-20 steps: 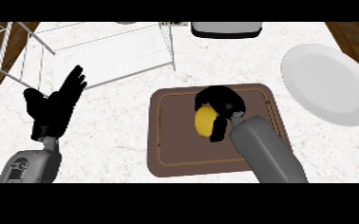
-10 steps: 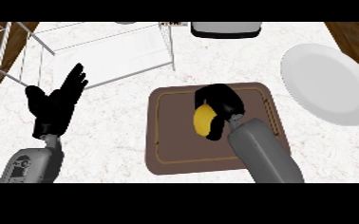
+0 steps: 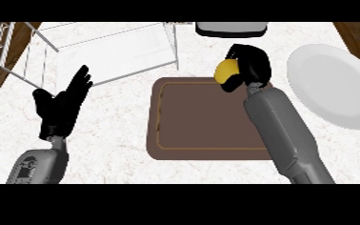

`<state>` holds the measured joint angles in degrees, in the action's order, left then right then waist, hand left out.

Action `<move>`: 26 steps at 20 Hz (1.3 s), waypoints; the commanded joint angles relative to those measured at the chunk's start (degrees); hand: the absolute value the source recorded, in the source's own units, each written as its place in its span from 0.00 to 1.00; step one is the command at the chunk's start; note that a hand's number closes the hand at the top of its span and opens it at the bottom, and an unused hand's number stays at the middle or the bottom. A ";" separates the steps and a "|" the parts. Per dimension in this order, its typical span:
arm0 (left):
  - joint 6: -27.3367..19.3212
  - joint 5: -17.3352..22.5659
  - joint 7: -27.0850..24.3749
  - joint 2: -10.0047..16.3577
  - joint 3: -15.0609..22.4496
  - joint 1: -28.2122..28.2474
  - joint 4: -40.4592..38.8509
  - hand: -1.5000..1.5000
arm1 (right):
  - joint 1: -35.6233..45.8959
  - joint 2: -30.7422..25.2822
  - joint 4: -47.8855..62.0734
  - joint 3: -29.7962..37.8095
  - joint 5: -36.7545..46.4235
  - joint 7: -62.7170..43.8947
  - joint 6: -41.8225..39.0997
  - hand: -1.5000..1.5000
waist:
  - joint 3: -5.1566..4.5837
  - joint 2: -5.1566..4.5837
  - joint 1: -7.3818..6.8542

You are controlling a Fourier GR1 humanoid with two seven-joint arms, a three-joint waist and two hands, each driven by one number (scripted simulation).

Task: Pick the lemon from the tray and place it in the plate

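Right hand (image 3: 253, 63): fingers curled round the lemon (image 3: 225, 72), grasping it. The yellow fruit shows on the hand's left side, and the black fingers wrap over its top and right. The grey right forearm (image 3: 283, 129) runs from the lower edge of the view up to the wrist, crossing the right side of the tray.

Lemon position: in the hand, seen over the far right corner of the brown tray (image 3: 200, 124), partly past the tray's far rim. How high it sits above the tray cannot be told from this steep view. It is not on the plate.

Tray: rectangular, dark brown with a thin lighter line inside the rim, lying near the middle of the worktop (image 3: 112, 128). Its inner surface shows bare.

Plate (image 3: 325, 88): white and round, at the right edge of the worktop, just right of the hand and lemon and apart from them. Nothing lies on it.

Far edge of the worktop: a grey-and-black appliance (image 3: 231, 28), partly cut off, just behind the hand.

Far left corner: a wire-framed rack (image 3: 105, 52) with pale panels, close to the tray's far left corner.

Left hand (image 3: 62, 106): released, fingers straight and pointing up, resting at the left side of the worktop, well apart from the tray.
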<state>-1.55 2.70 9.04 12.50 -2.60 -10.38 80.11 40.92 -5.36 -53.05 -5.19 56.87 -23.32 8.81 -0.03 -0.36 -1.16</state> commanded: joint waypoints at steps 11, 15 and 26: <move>0.58 0.12 1.36 0.94 -1.32 -0.68 0.66 0.50 | 5.77 -7.35 -0.89 9.94 10.02 -15.96 20.29 1.00 | 0.04 0.30 0.84; 0.32 0.16 2.74 -0.14 -0.93 -0.57 1.48 0.50 | 0.81 -10.43 0.51 14.20 3.99 -8.95 25.35 1.00 | 0.07 0.22 0.85; -0.31 -1.96 2.32 -1.76 -0.11 -0.89 1.18 0.50 | -0.22 -20.74 12.84 22.42 -3.58 2.26 26.40 1.00 | 0.08 0.08 0.45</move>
<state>-0.72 1.98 10.12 12.21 -3.98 -10.15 80.76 39.74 -23.05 -47.22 14.45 56.10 -26.36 33.92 0.03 -0.14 -0.40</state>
